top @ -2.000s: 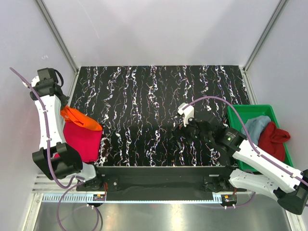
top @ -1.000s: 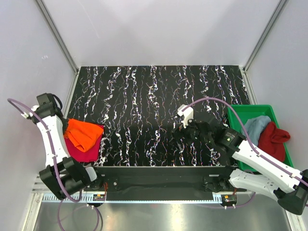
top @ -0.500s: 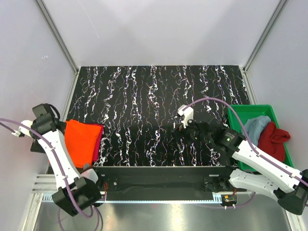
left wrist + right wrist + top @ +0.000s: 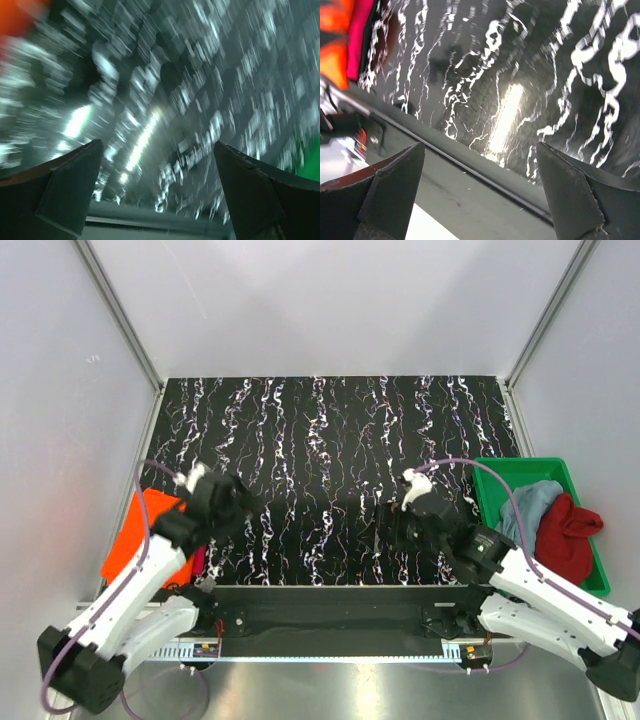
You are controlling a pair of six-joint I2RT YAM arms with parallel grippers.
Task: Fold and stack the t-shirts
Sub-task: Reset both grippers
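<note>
The black marbled table [image 4: 330,430] spreads out ahead of me. At its right edge sits the green tray [image 4: 545,468], holding the light blue shirt [image 4: 530,502] and the dark red shirt [image 4: 570,530], bunched side by side. At the left edge the orange shirt [image 4: 135,540] lies flat on the pink shirt [image 4: 360,40], which shows only as a sliver. My left gripper [image 4: 160,200] and right gripper [image 4: 480,200] hang over the table, jaws wide apart, holding nothing.
</note>
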